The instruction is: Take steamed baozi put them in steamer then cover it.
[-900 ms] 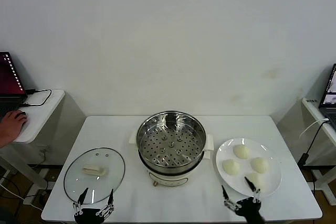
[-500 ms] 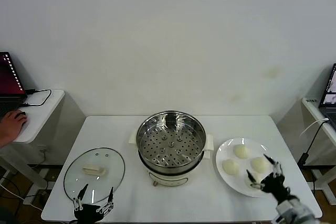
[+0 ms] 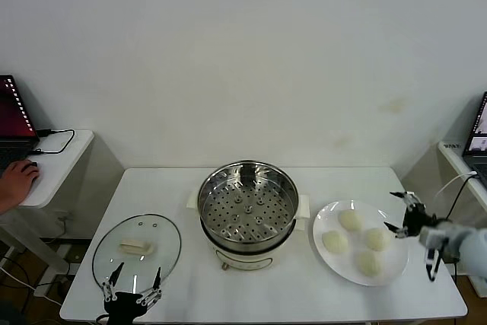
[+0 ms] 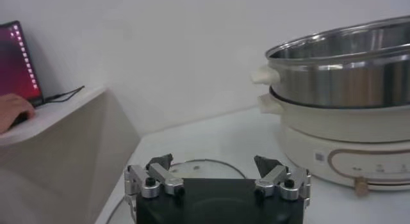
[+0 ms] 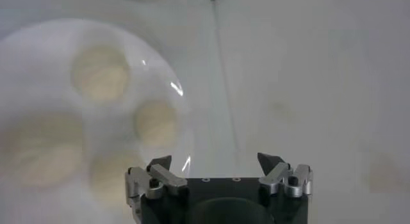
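The steamer (image 3: 247, 207) stands open at the table's middle, its perforated tray bare. Several steamed baozi (image 3: 350, 220) lie on a white plate (image 3: 326, 222) to its right. The cover (image 3: 137, 253), clear glass with a cream handle, lies flat at the front left. My right gripper (image 3: 391, 211) hangs open just past the plate's right rim, holding nothing. From the right wrist the baozi (image 5: 157, 123) and plate (image 5: 176, 91) show beyond my open right gripper (image 5: 214, 160). My left gripper (image 3: 135, 281) waits open at the front edge by the cover (image 4: 198, 169), with the steamer (image 4: 346, 78) beyond my left gripper (image 4: 213, 161).
A side table (image 3: 57, 165) to the left carries a laptop, a cable and a person's hand (image 3: 17, 182) on a mouse. Another table (image 3: 464, 176) with a laptop and a hanging cable stands close to the right arm.
My right arm has swung from the table's front edge up and to the right, to beside the plate's right rim. The left gripper has barely moved at the front edge.
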